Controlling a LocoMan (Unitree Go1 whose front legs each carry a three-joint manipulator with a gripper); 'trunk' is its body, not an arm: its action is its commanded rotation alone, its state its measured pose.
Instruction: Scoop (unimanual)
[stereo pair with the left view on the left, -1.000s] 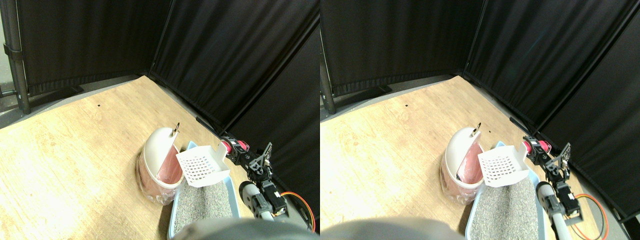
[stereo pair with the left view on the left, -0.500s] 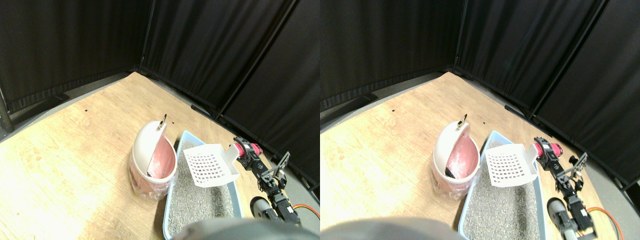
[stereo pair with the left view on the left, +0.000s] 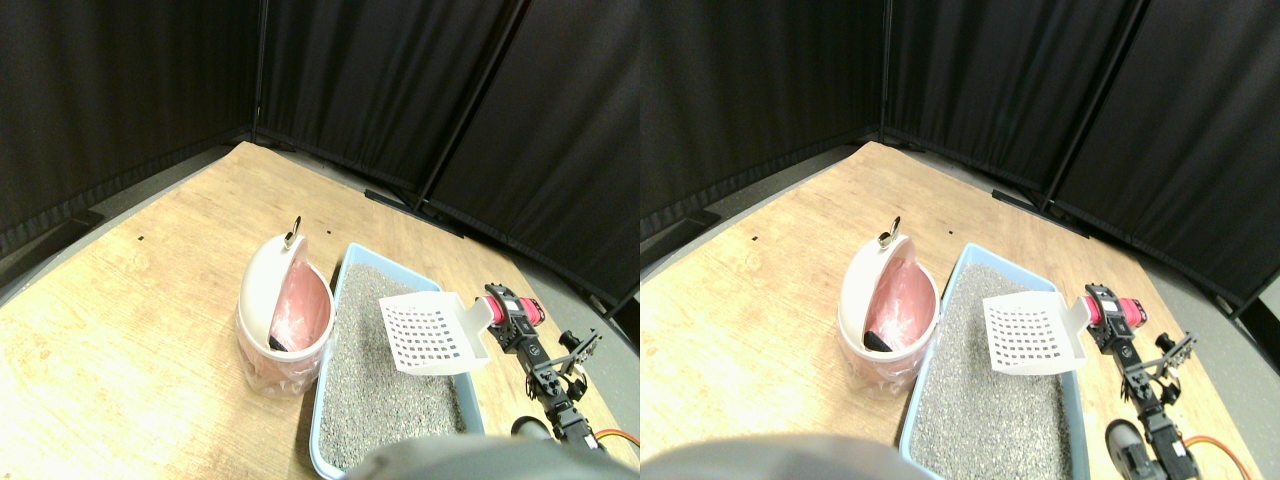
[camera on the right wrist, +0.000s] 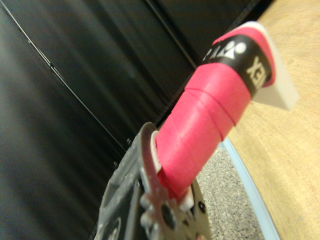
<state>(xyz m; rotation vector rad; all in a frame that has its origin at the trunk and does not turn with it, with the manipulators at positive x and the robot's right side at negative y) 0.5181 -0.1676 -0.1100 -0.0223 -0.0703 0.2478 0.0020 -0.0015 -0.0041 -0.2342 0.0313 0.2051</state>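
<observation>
- Here the right gripper (stereo pair with the left view on the left: 508, 312) carries a white slotted scoop (stereo pair with the left view on the left: 432, 334) by its pink-wrapped handle (camera on the right wrist: 200, 125); in the wrist view the jaws are closed round that handle, which runs up out of the dark jaw frame.
- The scoop hangs above the far right part of the blue litter tray (stereo pair with the left view on the left: 326, 400), its basket clear of the grey litter (stereo pair with the left view on the left: 385, 390) and roughly level, the slotted floor facing up toward the camera; I can see nothing lying in the basket, though the slots are small and a little glare hides the detail.
- Just left of the tray, touching or nearly touching its long side, stands the white bin (stereo pair with the left view on the left: 272, 318) with a pink bag liner; its lid is swung up and a dark lump lies inside near the bottom.
- My reading is that the step in hand is the approach to a scoop: the tool is over the litter and not yet in it.
- The next move, as I judge it, calls for tipping the front lip down and lowering it into the litter, then pushing along the tray and lifting level so the grains sift through; the tray's right wall sits close under the scoop, so the dip should start inward of it.
- Whatever is caught would then go across to the open bin; that crossing is short.
</observation>
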